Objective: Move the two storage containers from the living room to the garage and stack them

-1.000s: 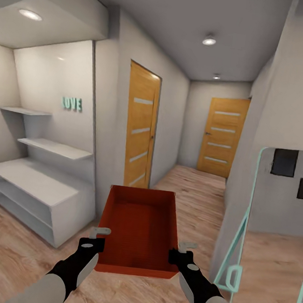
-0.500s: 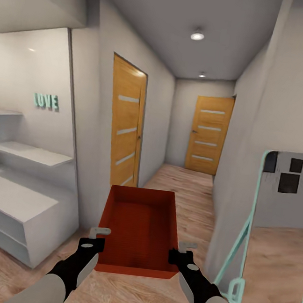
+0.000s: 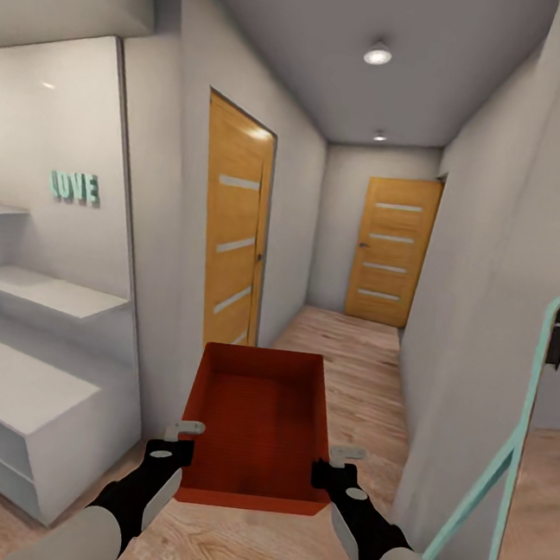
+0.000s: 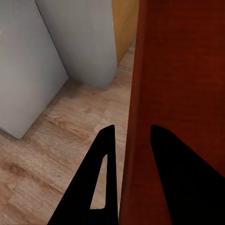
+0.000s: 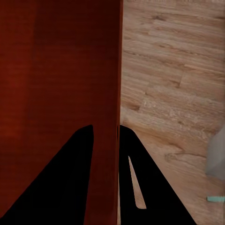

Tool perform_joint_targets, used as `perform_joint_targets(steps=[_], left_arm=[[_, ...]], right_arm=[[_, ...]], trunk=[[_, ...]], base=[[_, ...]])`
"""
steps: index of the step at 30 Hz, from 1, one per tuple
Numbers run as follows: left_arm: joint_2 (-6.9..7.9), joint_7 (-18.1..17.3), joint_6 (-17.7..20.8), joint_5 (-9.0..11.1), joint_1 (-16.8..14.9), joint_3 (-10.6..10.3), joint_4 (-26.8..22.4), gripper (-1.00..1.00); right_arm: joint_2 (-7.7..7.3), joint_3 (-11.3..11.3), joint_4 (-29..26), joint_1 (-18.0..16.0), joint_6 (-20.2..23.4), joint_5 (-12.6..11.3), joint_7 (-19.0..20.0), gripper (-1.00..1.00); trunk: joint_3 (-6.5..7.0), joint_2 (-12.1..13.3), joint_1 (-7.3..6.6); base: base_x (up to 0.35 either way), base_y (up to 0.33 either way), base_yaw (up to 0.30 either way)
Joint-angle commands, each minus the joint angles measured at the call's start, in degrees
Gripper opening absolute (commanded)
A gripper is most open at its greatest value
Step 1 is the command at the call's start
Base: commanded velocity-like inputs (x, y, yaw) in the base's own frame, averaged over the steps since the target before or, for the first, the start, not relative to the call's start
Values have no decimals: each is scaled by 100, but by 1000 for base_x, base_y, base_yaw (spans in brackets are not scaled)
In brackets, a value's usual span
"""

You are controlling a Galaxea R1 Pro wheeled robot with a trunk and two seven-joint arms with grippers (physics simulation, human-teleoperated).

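Note:
One red-orange storage container [image 3: 257,423] is held in the air in front of me, level and empty. My left gripper [image 3: 182,434] is shut on its left wall, and the wrist view has the wall [image 4: 140,117] pinched between the dark fingers [image 4: 105,154]. My right gripper [image 3: 336,457] is shut on the right wall; that wall [image 5: 112,93] runs between its two fingers [image 5: 84,159]. Light wood-plank flooring [image 3: 350,349] lies under the container. I am in a hallway.
A narrow corridor runs ahead with an orange door [image 3: 233,222] on the left wall and another orange door [image 3: 389,251] at its end. White shelves [image 3: 29,347] with teal "LOVE" letters [image 3: 73,187] stand at the left. A teal-framed mirror [image 3: 524,430] leans at the right, by a grey wall corner [image 3: 465,336].
The view has shifted as I travel: shelves and mirror have slid outward toward the picture's edges, and the corridor is closer and more centred. The container and both grippers keep the same hold.

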Motion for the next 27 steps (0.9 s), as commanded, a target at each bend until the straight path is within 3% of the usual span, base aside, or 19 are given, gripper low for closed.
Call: perform_joint_targets(steps=[1,12,27], left_arm=[[107,61,20,173,1,288,-1,-100],[107,61,20,173,1,288,0,-100],[107,61,20,173,0,288,-1,-100]], right_arm=[[-6,-40,-15,-7,-185,-85,-30,-100],[-1,-40,-15,-7,-177,-88,-36,-100],[2,-40,-15,-7,-178,-79,-36,-100]], trunk=[[-2,-4,6],[1,-4,6],[48,-4,6]], base=[[332,35,0],[332,6,-25],[332,0,-255]])
